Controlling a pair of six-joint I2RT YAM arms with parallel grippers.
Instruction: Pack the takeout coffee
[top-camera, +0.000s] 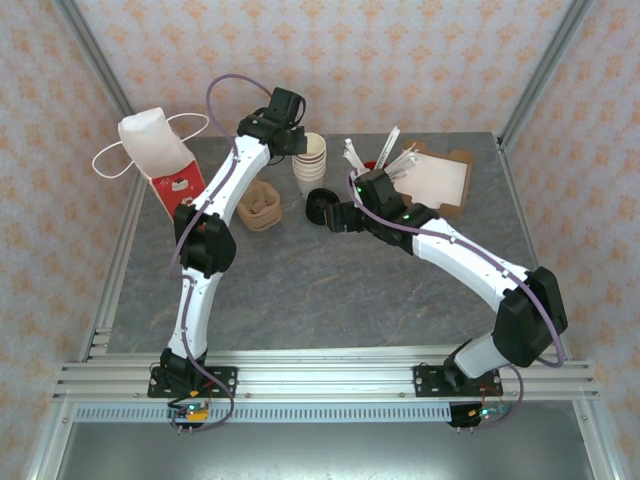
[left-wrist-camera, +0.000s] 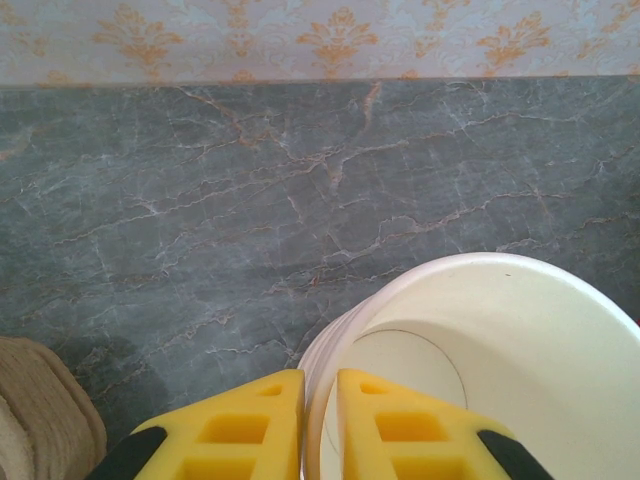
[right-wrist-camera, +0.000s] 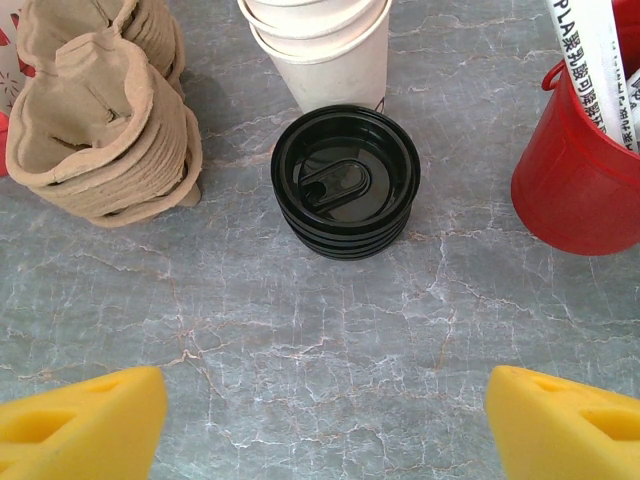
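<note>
The takeout coffee, a cup with its lid on, is out of view. A stack of lidless cream paper cups (top-camera: 310, 160) stands at the back middle of the table. My left gripper (top-camera: 298, 146) is shut on the rim of the top cup (left-wrist-camera: 500, 350), one yellow finger (left-wrist-camera: 235, 430) outside the wall and one inside. A stack of loose black lids (right-wrist-camera: 345, 182) sits just in front of the cups (right-wrist-camera: 320, 45). My right gripper (right-wrist-camera: 325, 420) stands open, high over the table, a short way before the lids (top-camera: 320, 207), nothing between its fingers. The red-and-white bag (top-camera: 160, 155) stands at the back left.
A pile of brown pulp cup carriers (top-camera: 263, 207) (right-wrist-camera: 105, 110) lies left of the lids. A red bucket (right-wrist-camera: 585, 170) of wrapped sticks stands to the right, with brown paper sheets (top-camera: 440, 180) beyond it. Metal frame posts edge the grey marble table (top-camera: 330, 290).
</note>
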